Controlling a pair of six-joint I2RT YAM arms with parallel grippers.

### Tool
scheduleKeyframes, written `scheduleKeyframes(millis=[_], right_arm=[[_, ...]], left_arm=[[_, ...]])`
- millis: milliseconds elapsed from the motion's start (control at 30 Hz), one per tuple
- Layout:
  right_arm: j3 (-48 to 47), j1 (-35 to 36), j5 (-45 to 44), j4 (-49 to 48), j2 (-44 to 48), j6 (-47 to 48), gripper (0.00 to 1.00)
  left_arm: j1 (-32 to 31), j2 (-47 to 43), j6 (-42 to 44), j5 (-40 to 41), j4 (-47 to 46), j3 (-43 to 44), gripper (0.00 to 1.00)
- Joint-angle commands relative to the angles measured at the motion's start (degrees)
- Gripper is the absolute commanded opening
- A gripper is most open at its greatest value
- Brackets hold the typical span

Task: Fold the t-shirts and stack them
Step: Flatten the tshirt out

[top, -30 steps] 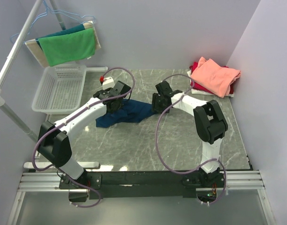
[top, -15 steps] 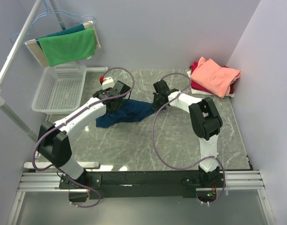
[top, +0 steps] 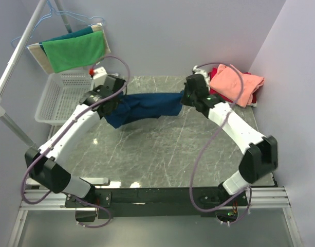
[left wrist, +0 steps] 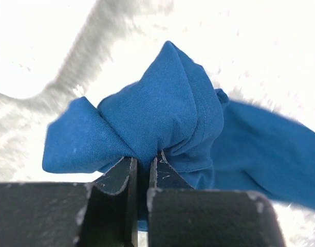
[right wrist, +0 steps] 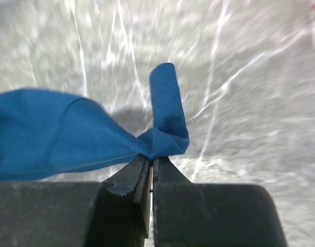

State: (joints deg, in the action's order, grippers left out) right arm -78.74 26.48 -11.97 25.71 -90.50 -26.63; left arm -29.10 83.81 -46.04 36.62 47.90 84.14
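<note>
The dark navy-blue t-shirt (top: 147,106) hangs stretched between both arms above the back of the marble table (top: 162,154). My left gripper (top: 114,103) is shut on its left end; in the left wrist view bunched blue cloth (left wrist: 162,118) bulges out of the closed gripper (left wrist: 143,160). My right gripper (top: 186,98) is shut on the right end, pinching a folded corner (right wrist: 165,139) at the gripper tips (right wrist: 151,158). A folded salmon-pink t-shirt (top: 235,83) lies on a red one (top: 256,98) at the back right corner.
A white mesh basket (top: 65,98) stands at the back left. Above it a bright green cloth (top: 74,51) hangs on a hanger from a slanted pole (top: 13,56). Walls close in at the back and right.
The right gripper closed on the navy shirt's edge. Both arms then lifted and swung apart toward the back, pulling the crumpled shirt off the table into a taut band.
</note>
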Motion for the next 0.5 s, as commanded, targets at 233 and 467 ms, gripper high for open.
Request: scheduleKeyframes(millis=[233, 467], right_arm=[[-3.62, -3.36, -6.15, 2.24, 19.21, 6.24, 0.00], [7.01, -3.36, -9.38, 2.40, 24.58, 1.60, 0.00]], left_arm=[[7.92, -12.35, 15.00, -1.53, -8.07, 6.39, 0.06], [8.80, -14.92, 17.92, -8.06, -12.92, -1.43, 0.84]])
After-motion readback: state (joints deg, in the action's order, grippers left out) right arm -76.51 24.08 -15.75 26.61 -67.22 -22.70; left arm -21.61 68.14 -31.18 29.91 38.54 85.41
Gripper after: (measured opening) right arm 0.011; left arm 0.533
